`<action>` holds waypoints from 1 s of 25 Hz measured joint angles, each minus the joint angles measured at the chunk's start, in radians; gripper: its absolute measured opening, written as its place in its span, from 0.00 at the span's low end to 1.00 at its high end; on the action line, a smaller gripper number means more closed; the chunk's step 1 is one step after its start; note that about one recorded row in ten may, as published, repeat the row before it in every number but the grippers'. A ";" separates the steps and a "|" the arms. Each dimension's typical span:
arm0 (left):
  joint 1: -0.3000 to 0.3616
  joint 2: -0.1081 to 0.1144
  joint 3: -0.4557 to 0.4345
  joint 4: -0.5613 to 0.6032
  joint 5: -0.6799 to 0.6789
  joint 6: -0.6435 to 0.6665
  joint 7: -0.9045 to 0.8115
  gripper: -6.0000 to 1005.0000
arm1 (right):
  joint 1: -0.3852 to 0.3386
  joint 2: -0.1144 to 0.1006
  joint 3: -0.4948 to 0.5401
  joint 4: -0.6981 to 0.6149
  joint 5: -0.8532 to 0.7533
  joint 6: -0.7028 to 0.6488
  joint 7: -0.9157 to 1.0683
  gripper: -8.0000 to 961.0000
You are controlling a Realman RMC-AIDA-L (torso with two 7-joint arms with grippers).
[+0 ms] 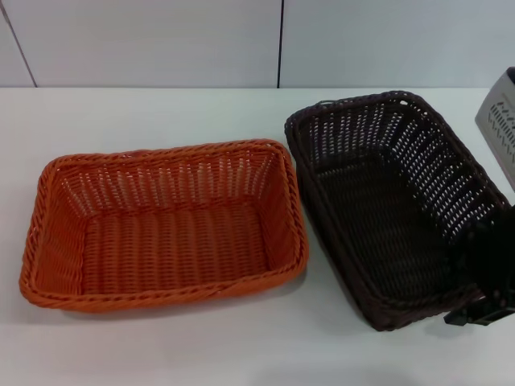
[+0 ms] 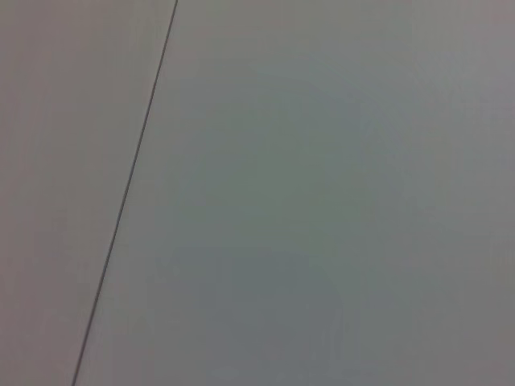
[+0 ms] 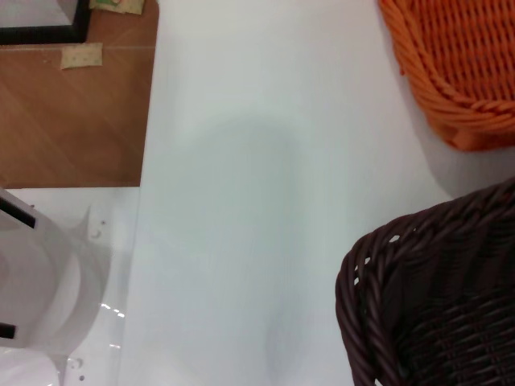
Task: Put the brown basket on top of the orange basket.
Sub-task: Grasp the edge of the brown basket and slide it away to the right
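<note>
The orange basket [image 1: 161, 233] sits flat on the white table [image 1: 241, 346] at the left of the head view. The brown basket [image 1: 378, 201] is just to its right, set at an angle. Its left rim is close to the orange basket's right rim. My right gripper [image 1: 485, 277] is a dark shape over the brown basket's near right corner and holds its rim. The right wrist view shows a corner of the brown basket [image 3: 434, 297] and a corner of the orange basket [image 3: 459, 72]. My left gripper is out of view.
A grey-white patterned part of my right arm shows at the right edge of the head view. A pale wall runs along the table's back. The right wrist view shows the table's edge, wooden floor [image 3: 72, 121] and a white base [image 3: 40, 297]. The left wrist view shows only a plain grey surface.
</note>
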 joint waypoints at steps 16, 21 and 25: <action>0.005 -0.003 0.000 0.008 -0.003 -0.035 0.002 0.46 | 0.081 0.054 0.081 0.185 -0.111 -0.011 -0.092 0.35; 0.016 -0.003 0.000 0.009 -0.008 -0.061 0.003 0.45 | 0.091 0.075 0.084 0.202 -0.149 -0.016 -0.098 0.34; 0.022 -0.003 0.000 0.009 -0.015 -0.073 0.003 0.45 | 0.092 0.089 0.088 0.201 -0.174 -0.015 -0.098 0.33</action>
